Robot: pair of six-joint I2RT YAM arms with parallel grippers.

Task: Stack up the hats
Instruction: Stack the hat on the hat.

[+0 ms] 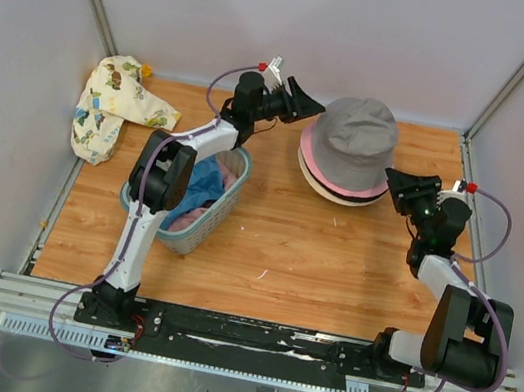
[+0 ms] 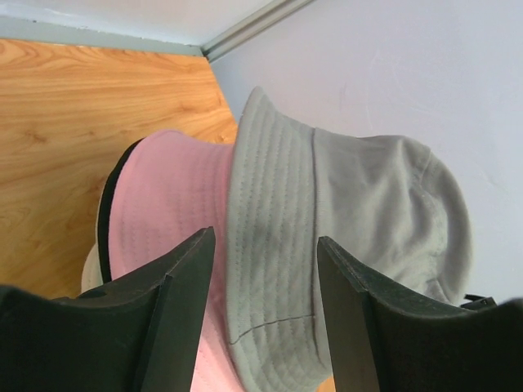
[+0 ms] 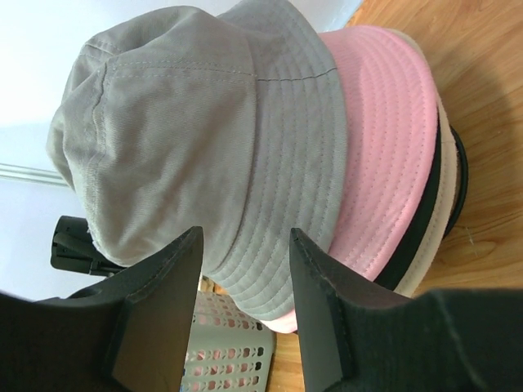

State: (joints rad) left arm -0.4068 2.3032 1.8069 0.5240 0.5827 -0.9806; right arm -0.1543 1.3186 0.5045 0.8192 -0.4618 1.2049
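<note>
A stack of hats stands at the back right of the table. The grey hat is on top. A pink hat lies under it, then a black brim and a cream hat at the bottom. My left gripper is open at the stack's left side, its tips by the grey brim and holding nothing. My right gripper is open at the stack's right side, just short of the grey brim.
The blue-grey mesh basket stands left of centre under the left arm, with teal fabric and pink fabric inside. A cream printed cloth lies at the back left corner. White walls close in the back and sides.
</note>
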